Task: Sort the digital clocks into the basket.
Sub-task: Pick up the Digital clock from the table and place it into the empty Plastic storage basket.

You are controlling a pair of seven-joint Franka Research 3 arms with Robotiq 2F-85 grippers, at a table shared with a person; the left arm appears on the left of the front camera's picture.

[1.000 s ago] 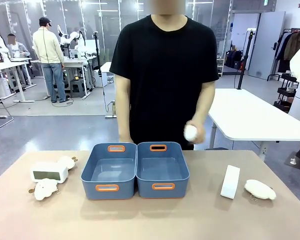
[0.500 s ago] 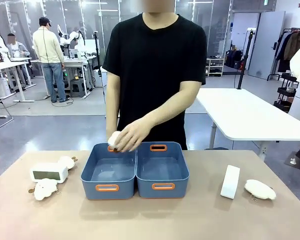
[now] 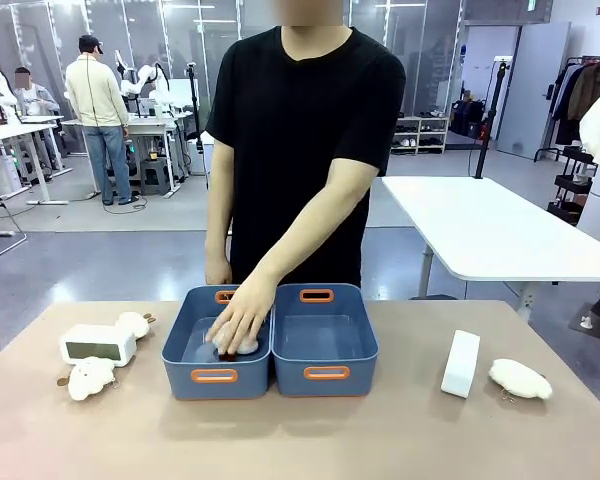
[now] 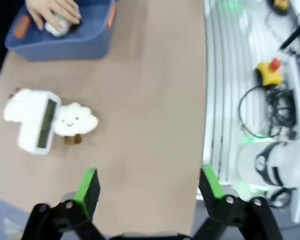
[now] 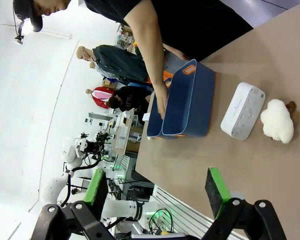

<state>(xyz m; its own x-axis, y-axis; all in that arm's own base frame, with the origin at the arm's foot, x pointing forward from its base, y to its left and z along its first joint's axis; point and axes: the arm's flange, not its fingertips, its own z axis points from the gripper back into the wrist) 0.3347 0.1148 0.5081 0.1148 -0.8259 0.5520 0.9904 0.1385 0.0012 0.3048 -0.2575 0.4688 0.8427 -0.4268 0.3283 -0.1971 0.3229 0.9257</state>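
1. On the worktop, the left digital clock lies screen-forward between two white plush toys that touch it on either side.
2. The right digital clock stands on edge well right of the baskets, with another plush toy just beside it but apart.
3. Two blue-grey baskets sit side by side at mid-worktop, touching. A person's hand reaches into the left-hand basket and covers a small white rounded thing on its floor. The right-hand basket has its blue floor in plain view.
4. The left tool hangs above the worktop near the left clock – jaws spread wide, gripping nothing.
5. The right tool is likewise wide open and holds nothing, well back from the right clock.
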